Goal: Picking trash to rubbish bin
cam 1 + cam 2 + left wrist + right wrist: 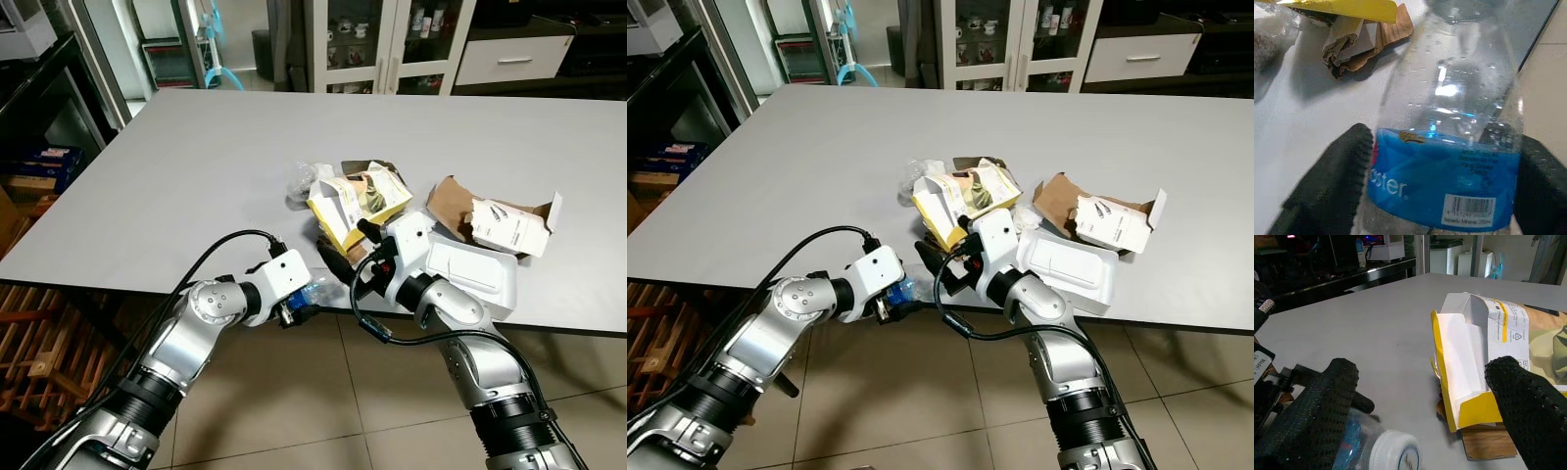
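The box [355, 206] lay on the table [196, 166]. A bag [306, 180] sat just left of the box. A tray [468, 271] lay right of it, a carton [509, 226] further right.

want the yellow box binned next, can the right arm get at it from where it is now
Probably yes. The right gripper is open at the table's near edge, and the yellow box lies right ahead, one finger already alongside it. The bottle in the left gripper sits close below, so crowding is possible.
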Motion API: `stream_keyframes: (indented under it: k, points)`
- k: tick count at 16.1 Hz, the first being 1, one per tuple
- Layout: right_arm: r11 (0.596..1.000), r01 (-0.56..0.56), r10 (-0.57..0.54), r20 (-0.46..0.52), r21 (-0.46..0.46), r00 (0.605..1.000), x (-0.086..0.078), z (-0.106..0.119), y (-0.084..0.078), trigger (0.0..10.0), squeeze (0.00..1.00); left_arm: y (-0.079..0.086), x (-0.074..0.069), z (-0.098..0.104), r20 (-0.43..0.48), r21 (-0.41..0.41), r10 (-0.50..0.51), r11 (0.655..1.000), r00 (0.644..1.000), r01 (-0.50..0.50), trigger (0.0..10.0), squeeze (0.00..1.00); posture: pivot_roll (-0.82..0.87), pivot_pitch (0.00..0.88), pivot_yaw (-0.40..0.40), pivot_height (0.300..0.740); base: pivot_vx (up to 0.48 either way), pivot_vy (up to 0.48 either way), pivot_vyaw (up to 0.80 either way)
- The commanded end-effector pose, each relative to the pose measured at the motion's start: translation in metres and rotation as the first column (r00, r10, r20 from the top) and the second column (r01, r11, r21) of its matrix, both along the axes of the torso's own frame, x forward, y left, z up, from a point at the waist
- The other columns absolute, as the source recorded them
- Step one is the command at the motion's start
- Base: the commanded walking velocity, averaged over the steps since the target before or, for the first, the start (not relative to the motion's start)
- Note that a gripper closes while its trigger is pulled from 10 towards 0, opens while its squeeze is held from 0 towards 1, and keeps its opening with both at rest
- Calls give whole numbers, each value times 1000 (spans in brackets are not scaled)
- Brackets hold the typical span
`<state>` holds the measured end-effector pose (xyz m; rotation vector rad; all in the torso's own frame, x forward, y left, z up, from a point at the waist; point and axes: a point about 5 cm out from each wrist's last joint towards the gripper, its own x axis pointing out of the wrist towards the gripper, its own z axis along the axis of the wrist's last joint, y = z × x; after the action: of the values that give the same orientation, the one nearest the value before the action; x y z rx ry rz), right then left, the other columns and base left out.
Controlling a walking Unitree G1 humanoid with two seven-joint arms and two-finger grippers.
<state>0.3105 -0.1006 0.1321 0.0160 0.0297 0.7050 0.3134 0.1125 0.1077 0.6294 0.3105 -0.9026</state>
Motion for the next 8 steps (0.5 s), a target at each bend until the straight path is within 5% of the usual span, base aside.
stream_keyframes:
  k: [1,4,6,7,8]
  points:
    - [1000,-11,11,7,-6,1000,-1,2,3,10000,0,6,2,-5,-10,22,40,999,999,-40,1490,0,9,30,54,740,0,0,0]
    - [1000,-10,10,6,-5,1000,0,2,3,10000,0,6,3,-3,1,13,48,999,999,-48,1098,0,11,27,52,740,0,0,0]
    - [1000,-13,13,6,-6,1000,-1,2,3,10000,0,6,4,-2,11,7,56,998,998,-56,2471,0,11,26,51,740,0,0,0]
    - [1000,-14,14,6,-6,1000,-1,2,3,10000,0,5,5,1,17,-15,64,998,998,-64,10000,0,11,26,51,740,0,0,0]
    - [1000,-15,15,6,-6,1000,-1,2,3,10000,0,5,6,2,22,-31,74,997,997,-73,10000,0,11,26,51,740,0,0,0]
